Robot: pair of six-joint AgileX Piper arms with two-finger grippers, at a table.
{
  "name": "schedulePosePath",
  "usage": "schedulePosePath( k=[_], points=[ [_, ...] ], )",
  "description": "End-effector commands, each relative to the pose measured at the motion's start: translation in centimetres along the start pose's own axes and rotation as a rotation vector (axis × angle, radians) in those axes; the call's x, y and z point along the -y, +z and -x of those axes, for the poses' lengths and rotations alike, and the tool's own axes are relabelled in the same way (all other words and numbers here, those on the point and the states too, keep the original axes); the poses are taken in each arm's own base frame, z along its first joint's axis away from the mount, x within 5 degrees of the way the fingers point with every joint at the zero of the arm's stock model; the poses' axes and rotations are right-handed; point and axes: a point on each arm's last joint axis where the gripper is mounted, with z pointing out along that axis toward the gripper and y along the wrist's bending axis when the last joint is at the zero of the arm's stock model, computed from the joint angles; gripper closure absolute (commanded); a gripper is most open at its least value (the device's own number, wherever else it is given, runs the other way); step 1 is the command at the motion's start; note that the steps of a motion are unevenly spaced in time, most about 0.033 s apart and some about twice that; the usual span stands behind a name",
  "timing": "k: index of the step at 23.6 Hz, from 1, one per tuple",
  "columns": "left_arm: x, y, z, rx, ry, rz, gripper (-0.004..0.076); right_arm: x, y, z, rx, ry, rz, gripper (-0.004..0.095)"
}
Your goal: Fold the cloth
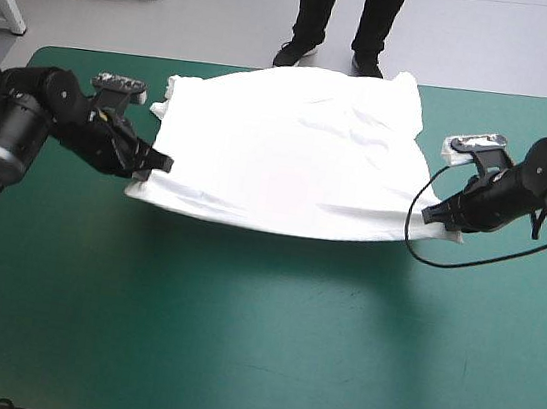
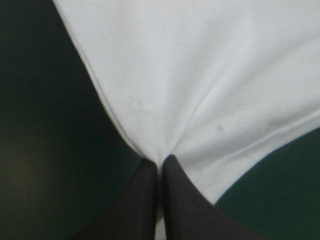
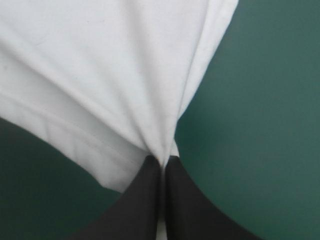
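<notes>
The teal-green cover of the tabletop [image 1: 237, 331] is lying bare across the near half. Past it, the near hem of the white T-shirt [image 1: 291, 151] is hanging in a shallow curve between the two arms, casting a shadow on the cover beneath. The black left fingers [image 2: 142, 200] are pressing together on the hem's left corner, the cloth puckering into creases where it is entering their tips. The black right fingers [image 3: 187, 205] are clamping the right corner the same way, with folds fanning out from the pinch. Both corners are sitting high over the cover, well apart from each other. Beyond the fingers the T-shirt is spreading wide and fairly smooth, its back part resting on the tabletop and reaching just past the far edge, where a short sleeve [image 1: 170, 90] is poking out on the left.
</notes>
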Motion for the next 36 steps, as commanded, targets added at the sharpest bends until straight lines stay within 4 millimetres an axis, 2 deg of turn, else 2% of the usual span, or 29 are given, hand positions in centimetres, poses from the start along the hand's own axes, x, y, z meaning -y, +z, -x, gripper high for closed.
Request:
schedulePosePath(
  k=[1,5,9,13,16,20,26,30,31,33,34,35,36],
  points=[
    [1.1,-2.6,-3.9,-0.001,0.015,-0.006,0.0733,-1.4,-2.0,-2.0,0.031,-0.027,-0.037,0.0925],
    [1.4,-3.4,-7.3,-0.001,0.02,0.024,0.0733,-3.3,-1.8,-5.1,-0.032,-0.076,-0.055,0.0925],
    [1.4,-2.8,-10.4,-0.046,-0.003,0.031,0.0733,-4.6,-1.3,-7.7,-0.101,-0.098,-0.084,0.0925],
    [1.7,-2.0,-12.6,-0.093,0.019,0.052,0.0733,-5.2,-1.6,-9.7,-0.14,-0.086,-0.074,0.0925],
    [1.9,-1.5,-13.7,-0.121,0.026,0.067,0.0733,-5.4,-1.7,-11.0,-0.156,-0.079,-0.071,0.0925],
    [1.7,-0.6,-15.4,-0.165,0.022,0.076,0.0733,-5.8,-1.4,-13.8,-0.182,-0.048,-0.061,0.0925],
    [1.5,0.9,-17.3,-0.232,0.008,0.07,0.0733,-5.9,0.8,-17.5,-0.29,-0.033,-0.04,0.0925],
    [1.5,1.4,-17.9,-0.254,-0.009,0.06,0.0732,-5.9,0.8,-18.1,-0.288,-0.035,-0.047,0.0923],
    [1.5,1.3,-17.9,-0.253,-0.012,0.061,0.0732,-5.9,0.7,-18.2,-0.284,-0.029,-0.048,0.0903],
    [1.5,1.3,-17.9,-0.253,-0.012,0.061,0.0695,-6.0,0.7,-18.2,-0.282,-0.026,-0.042,0.0787],
    [1.5,1.3,-17.9,-0.255,-0.012,0.06,0.0626,-6.0,0.7,-18.1,-0.281,-0.021,-0.041,0.0659],
    [1.5,1.3,-17.9,-0.255,-0.012,0.06,0.0576,-6.0,0.7,-18.1,-0.281,-0.011,-0.042,0.0577],
    [1.5,1.3,-17.9,-0.255,-0.015,0.059,0.0472,-6.0,0.7,-18.2,-0.279,-0.002,-0.043,0.0423]
  ],
)
